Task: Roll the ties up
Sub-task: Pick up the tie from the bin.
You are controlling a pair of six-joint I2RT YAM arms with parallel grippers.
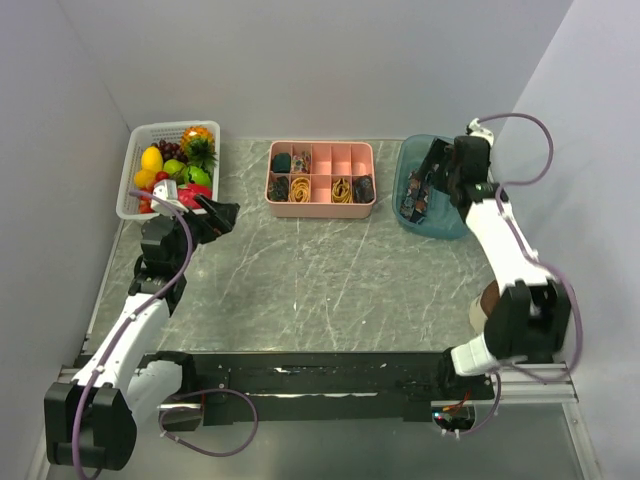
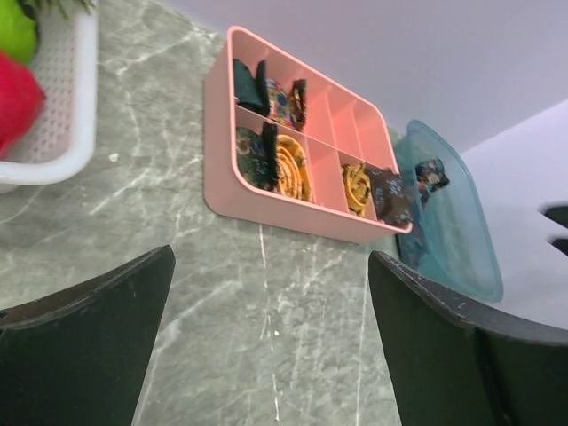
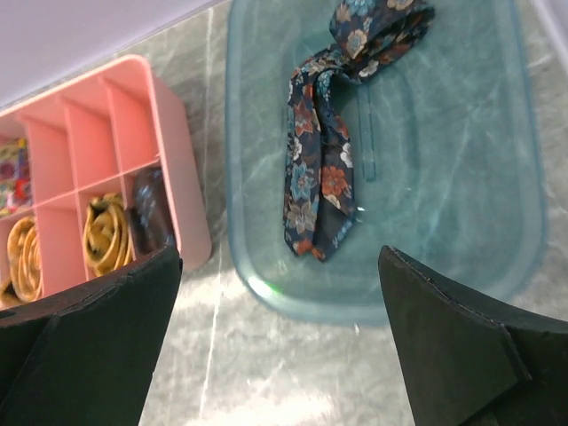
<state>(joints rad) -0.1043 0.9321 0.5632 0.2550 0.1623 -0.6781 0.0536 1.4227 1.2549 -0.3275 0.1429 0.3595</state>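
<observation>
**Both pincers wide, one tie in the tub, and plenty that can slip**

Starting at the left, we have the white basket (image 1: 128, 200) of fruit at the worktop's (image 1: 330, 290) far corner. The left pincer (image 1: 218, 214) hovers just beside it, jaws spread wide, gripping nothing. Danger one: any swing leftward and that arm clips the basket wall and shoves it.

Moving to the middle, the pink tray (image 1: 320, 209) carries dark rolled bundles (image 2: 390, 195), finished ties by the look of them, and yellow bands (image 2: 288, 167) in several compartments, while others sit bare. The rolls look loose to us, so a careless dip in there could unwind one or hook a band along with it.

Now the right, where the action is. The teal tub (image 3: 497, 222) holds a tie (image 3: 318, 169), dark navy with a reddish and blue print. It lies crumpled on the tub floor, its upper end bunched and folded over itself. The right pincer (image 3: 280, 266) hangs above the tub's near rim, jaws fully apart, empty.

Here we see the real trouble. The fabric looks slick and layered, so a pinch may catch only the top fold and let it slide out, or haul the whole tangle up in a knot. The tub looks light, so a jaw pressing its wall, or the tie snagging on the rim, could skid or tip it. And once it is on the worktop, a twisted tie will not roll straight.
</observation>
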